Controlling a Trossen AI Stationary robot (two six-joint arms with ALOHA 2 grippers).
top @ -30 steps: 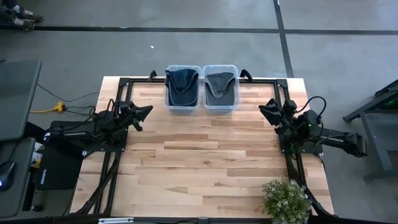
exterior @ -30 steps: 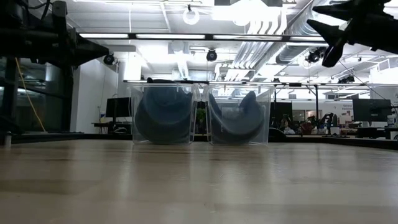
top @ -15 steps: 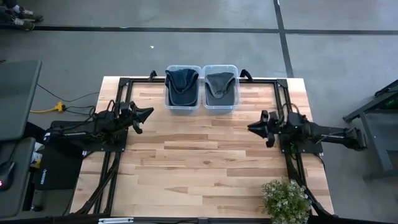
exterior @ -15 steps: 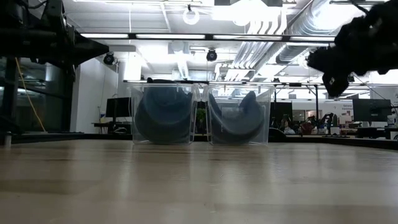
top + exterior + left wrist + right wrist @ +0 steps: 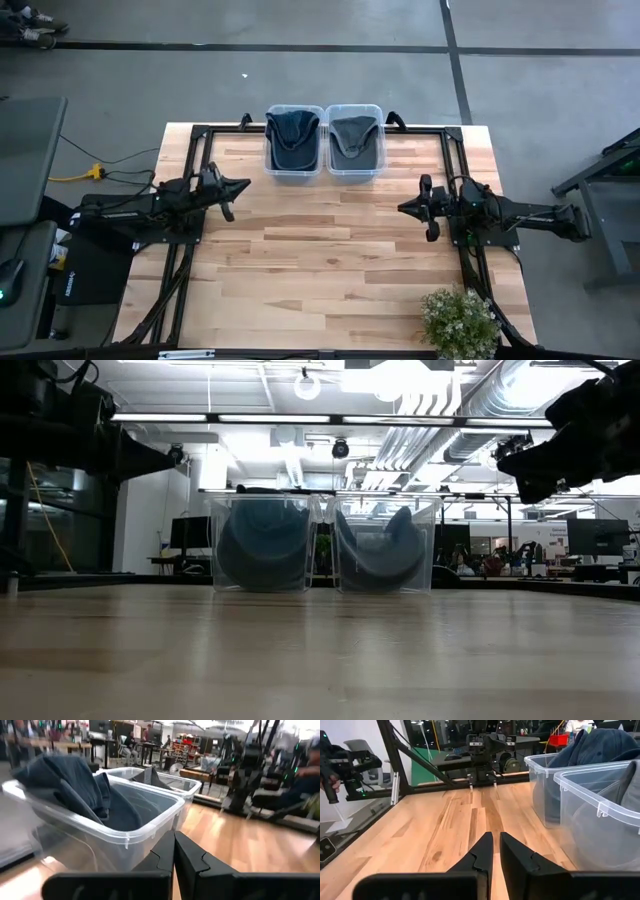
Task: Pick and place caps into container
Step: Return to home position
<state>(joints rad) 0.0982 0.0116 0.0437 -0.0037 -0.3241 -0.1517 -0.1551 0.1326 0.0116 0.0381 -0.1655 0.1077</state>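
High view: the left container (image 5: 293, 141) and right container (image 5: 355, 139) sit side by side, touching, at the far edge of the table (image 5: 320, 260). A blue cap (image 5: 293, 128) tops the left container and a grey cap (image 5: 352, 131) tops the right one; how many lie beneath cannot be told. No cap lies on the bare wood. The left gripper (image 5: 238, 187) is in front of the left container and off to its outer side. The right gripper (image 5: 405, 208) is in front of the right container, well apart from it. Both carry nothing.

Low view: both containers look full, with dark cloth up to the rims. Both arms hang above the table, clear of the containers.

Left wrist view: the blue cap bulges above the left container's rim, and this gripper is near that wall. Likely risk: a loose swing on the way home clips the rim, shoving the container or tipping the heaped cap out. Its jaws are pressed together, empty.

Right wrist view: jaws all but together, a thin slit between them, holding nothing, over bare wood beside the right container. Little risk here
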